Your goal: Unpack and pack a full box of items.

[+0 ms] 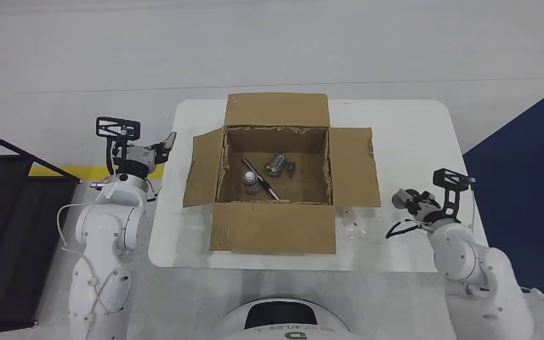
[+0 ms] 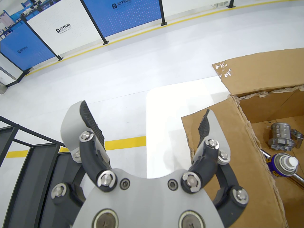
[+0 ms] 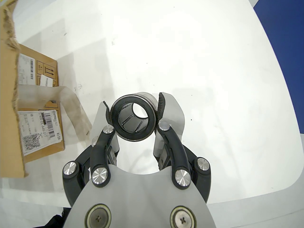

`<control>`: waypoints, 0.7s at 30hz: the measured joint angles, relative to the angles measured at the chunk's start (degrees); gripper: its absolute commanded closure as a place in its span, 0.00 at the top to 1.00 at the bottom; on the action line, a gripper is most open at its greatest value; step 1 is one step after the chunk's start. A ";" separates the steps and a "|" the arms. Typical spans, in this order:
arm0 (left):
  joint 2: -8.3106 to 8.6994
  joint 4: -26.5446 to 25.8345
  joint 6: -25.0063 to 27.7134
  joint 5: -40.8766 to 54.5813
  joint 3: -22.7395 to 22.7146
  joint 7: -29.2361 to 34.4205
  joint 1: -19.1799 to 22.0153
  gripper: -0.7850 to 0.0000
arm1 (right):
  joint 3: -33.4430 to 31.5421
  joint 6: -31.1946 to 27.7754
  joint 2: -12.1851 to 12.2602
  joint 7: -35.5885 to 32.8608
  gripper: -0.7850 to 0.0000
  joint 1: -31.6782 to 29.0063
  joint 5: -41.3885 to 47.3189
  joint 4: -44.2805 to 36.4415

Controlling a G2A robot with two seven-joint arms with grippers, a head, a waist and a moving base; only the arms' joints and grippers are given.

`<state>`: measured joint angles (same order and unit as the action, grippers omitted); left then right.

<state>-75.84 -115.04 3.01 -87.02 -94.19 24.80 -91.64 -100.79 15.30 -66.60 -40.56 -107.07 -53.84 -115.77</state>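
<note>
An open cardboard box (image 1: 276, 219) stands mid-table with its four flaps spread. Inside lie a blue spray can (image 1: 251, 179) (image 2: 281, 164), a ribbed metal part (image 1: 278, 165) (image 2: 282, 136) and a thin metal rod (image 1: 262, 180). My right gripper (image 3: 134, 110) (image 1: 405, 201) hangs over the bare table to the right of the box, shut on a hollow metal cylinder (image 3: 133, 119). My left gripper (image 2: 144, 117) (image 1: 167, 143) is open and holds nothing, just off the table's left edge beside the box's left flap (image 2: 218, 141).
The white table (image 1: 399, 144) has free room on its right side. A clear plastic piece (image 1: 354, 226) lies by the box's front right corner. A black rack (image 2: 26, 167) stands left of the table. The box wall (image 3: 35, 110) with labels faces the right gripper.
</note>
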 measured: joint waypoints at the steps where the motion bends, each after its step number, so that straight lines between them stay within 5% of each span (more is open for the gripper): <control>1: 0.00 0.00 0.00 0.00 0.00 0.00 0.00 1.00 | 0.37 -0.03 0.03 -0.53 0.00 1.12 -0.31 0.83; 11: 0.00 0.00 0.00 0.00 0.00 0.00 0.00 1.00 | 4.49 2.40 0.28 -9.35 0.00 11.35 -5.85 9.29; 13: 0.00 0.00 0.00 0.00 0.00 0.00 0.00 1.00 | 4.75 2.29 0.26 -9.66 0.31 12.40 -5.83 10.22; 15: 0.00 0.00 0.00 0.00 0.00 0.00 0.00 1.00 | 4.96 2.26 0.27 -10.27 0.50 13.07 -6.08 10.66; 18: 0.00 0.00 0.00 0.00 0.00 0.00 0.00 1.00 | 5.07 2.26 0.31 -11.87 0.96 13.86 -6.43 11.06; 21: 0.00 0.00 0.00 0.00 0.00 0.00 0.00 1.00 | 5.02 2.37 0.33 -12.81 1.00 14.39 -6.47 11.26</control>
<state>-75.84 -115.04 3.01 -87.02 -94.19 24.80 -91.64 -95.77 17.67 -66.27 -53.36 -92.69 -60.31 -104.51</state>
